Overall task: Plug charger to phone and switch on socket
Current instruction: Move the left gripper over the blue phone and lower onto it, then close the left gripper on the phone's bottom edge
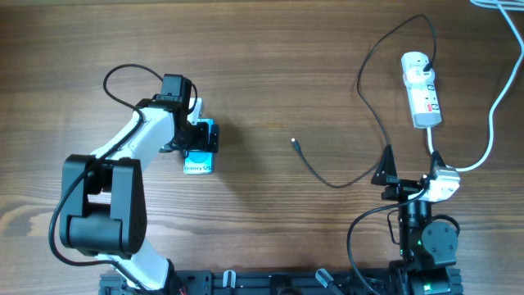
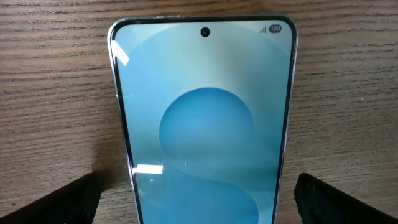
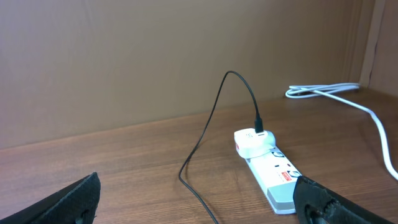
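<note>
The phone point(image 1: 201, 151) lies flat on the wooden table at the left, its turquoise screen point(image 2: 202, 124) lit and facing up. My left gripper point(image 1: 196, 135) hovers over it, open. Its dark fingertips point(image 2: 71, 200) flank the phone's sides with a gap on each side. The charger point(image 1: 370, 106), a thin black cable, runs from a white adapter point(image 3: 254, 142) plugged into the socket point(image 1: 421, 90) and ends in a loose plug tip point(image 1: 295, 143) mid-table. My right gripper point(image 1: 409, 174) stands open and empty just short of the socket point(image 3: 273, 177).
A thick white cord point(image 1: 495, 106) trails from the socket's near end off the back right corner of the table. In the right wrist view the white cord point(image 3: 336, 93) loops near a brown wall behind the table.
</note>
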